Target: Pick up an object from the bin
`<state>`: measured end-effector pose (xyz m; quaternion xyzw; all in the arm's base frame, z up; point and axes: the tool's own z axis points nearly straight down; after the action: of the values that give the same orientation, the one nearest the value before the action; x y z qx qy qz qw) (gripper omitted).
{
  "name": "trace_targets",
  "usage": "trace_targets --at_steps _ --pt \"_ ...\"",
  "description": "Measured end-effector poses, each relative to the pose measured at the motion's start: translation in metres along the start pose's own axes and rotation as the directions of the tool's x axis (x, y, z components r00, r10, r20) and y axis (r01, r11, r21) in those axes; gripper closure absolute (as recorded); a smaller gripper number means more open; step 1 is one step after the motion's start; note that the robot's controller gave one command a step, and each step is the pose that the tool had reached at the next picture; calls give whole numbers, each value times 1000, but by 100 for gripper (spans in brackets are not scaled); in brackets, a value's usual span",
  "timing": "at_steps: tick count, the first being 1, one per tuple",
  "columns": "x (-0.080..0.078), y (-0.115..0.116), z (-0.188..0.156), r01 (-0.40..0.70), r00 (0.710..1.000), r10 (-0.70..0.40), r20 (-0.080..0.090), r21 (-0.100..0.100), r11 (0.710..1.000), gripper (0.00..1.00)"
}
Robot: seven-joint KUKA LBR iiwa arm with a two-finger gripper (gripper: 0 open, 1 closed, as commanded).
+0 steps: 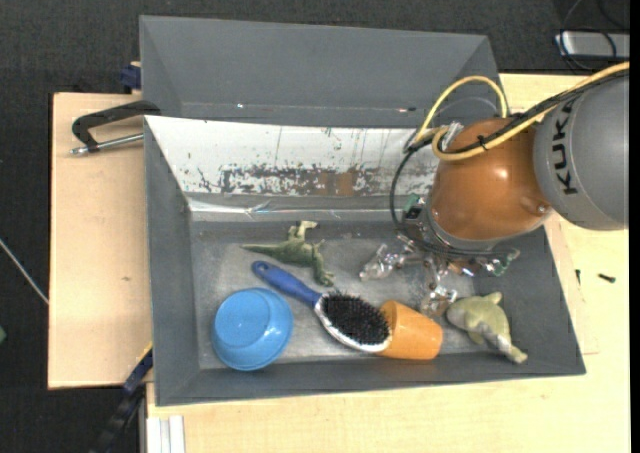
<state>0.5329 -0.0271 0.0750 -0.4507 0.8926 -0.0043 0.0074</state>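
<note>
The claw (pixel 440 271) hangs low near the right wall of the bin (pixel 168 271); the pale toy dinosaur (pixel 485 322) lies just beside it, toward the front right corner; whether the claw is spread I cannot tell

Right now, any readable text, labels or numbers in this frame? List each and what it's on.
"KUKA": on the grey arm link, lettering turned sideways; the last letter is hard to make out.
No text can be read on the bin or on the things in it: blue bowl, hairbrush, orange cup, green toy dinosaur, pale toy dinosaur.
</note>
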Motion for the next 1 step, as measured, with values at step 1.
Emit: trace_targets --at_steps 1 --pt "-11 29 -2 296 955 -296 5 2 955 0"
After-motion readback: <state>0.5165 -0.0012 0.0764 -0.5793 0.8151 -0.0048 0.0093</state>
